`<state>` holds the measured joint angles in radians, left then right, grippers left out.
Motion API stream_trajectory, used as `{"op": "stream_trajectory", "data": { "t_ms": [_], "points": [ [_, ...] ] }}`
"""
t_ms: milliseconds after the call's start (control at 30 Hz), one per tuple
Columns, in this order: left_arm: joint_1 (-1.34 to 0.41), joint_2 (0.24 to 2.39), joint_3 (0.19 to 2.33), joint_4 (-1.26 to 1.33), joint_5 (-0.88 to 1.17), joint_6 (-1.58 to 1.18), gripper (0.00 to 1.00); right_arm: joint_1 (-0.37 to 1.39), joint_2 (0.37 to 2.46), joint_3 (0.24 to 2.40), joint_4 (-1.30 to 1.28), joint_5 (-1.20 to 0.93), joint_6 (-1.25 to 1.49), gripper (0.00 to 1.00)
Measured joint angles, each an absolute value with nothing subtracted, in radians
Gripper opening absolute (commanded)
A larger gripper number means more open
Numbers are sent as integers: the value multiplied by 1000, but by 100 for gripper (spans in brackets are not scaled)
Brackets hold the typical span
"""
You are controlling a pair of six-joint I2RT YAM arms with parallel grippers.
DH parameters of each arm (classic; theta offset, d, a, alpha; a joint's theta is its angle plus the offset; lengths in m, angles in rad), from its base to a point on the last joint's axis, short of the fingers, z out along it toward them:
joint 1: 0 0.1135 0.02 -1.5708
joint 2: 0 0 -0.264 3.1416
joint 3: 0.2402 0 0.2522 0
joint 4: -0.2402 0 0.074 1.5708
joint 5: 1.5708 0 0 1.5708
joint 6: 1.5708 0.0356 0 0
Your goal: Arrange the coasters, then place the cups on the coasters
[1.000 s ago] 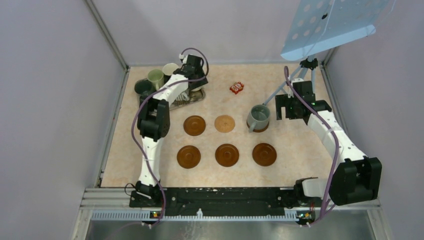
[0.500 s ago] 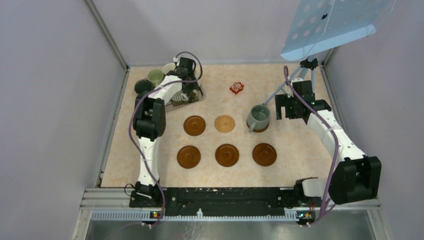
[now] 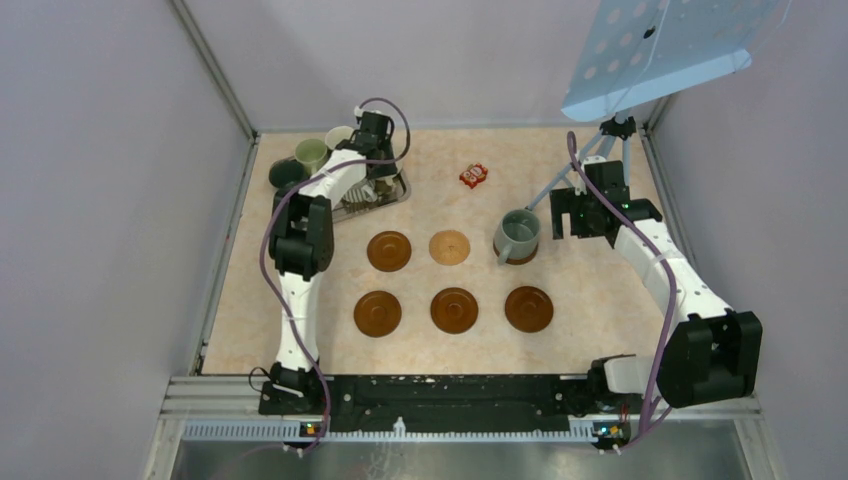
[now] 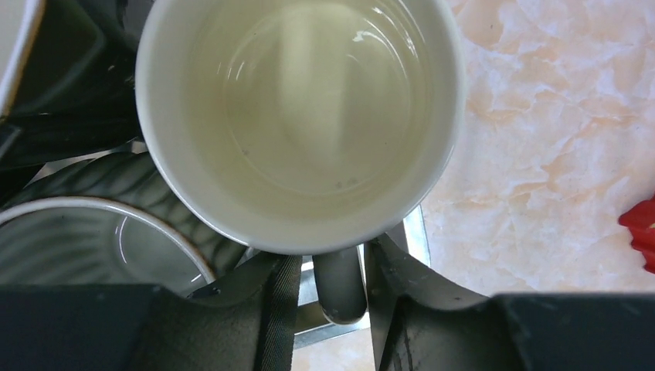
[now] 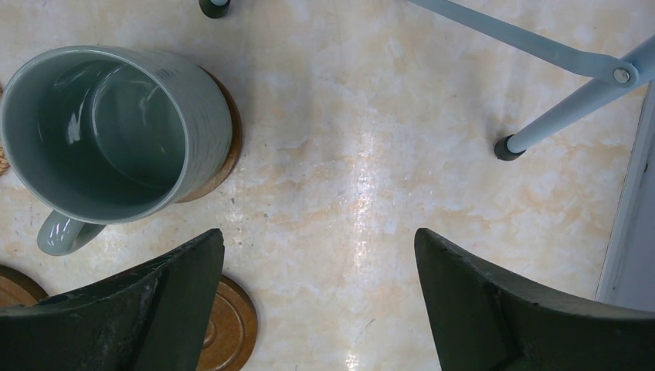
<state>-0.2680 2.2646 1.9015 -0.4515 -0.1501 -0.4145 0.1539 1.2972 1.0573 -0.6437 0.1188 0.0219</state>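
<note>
In the left wrist view a dark cup with a white inside point(image 4: 301, 116) stands on the metal tray point(image 4: 413, 232). My left gripper point(image 4: 332, 286) straddles its handle point(image 4: 340, 286): the right finger touches it and a sliver of gap shows on the left. A ribbed grey cup point(image 4: 77, 232) stands beside it. A grey-blue cup point(image 3: 517, 235) sits on a coaster point(image 5: 225, 147). My right gripper point(image 5: 318, 301) is open and empty just right of that cup. Four dark coasters point(image 3: 389, 250) point(image 3: 377, 312) point(image 3: 454, 309) point(image 3: 528, 308) and a tan one point(image 3: 450, 246) lie bare.
A pale green cup point(image 3: 311, 153), a cream cup point(image 3: 338, 135) and a dark cup point(image 3: 287, 173) stand at the back left by the tray point(image 3: 398, 190). A small red packet point(image 3: 473, 176) lies at the back centre. A grey tripod point(image 3: 590, 165) stands behind the right gripper.
My left arm has shifted slightly left over the tray, and its jaws have narrowed round the cup's handle. The right arm and the grey-blue cup have not moved.
</note>
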Motion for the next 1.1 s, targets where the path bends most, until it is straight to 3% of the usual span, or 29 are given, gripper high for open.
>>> {"op": "stream_trajectory", "data": {
  "t_ms": [167, 367, 767, 1100],
  "points": [
    [-269, 2286, 1903, -447, -151, -393, 30, 154, 1297, 1061, -645, 119, 22, 91],
    [-268, 2300, 1912, -445, -154, -380, 0, 154, 1298, 1067, -643, 119, 22, 91],
    [-276, 2263, 1868, -381, -144, -277, 0, 154, 1298, 1068, -636, 110, 22, 91],
    [-407, 1948, 1526, -228, -90, -106, 0, 154, 1296, 1068, -628, 107, 22, 90]
  ]
}}
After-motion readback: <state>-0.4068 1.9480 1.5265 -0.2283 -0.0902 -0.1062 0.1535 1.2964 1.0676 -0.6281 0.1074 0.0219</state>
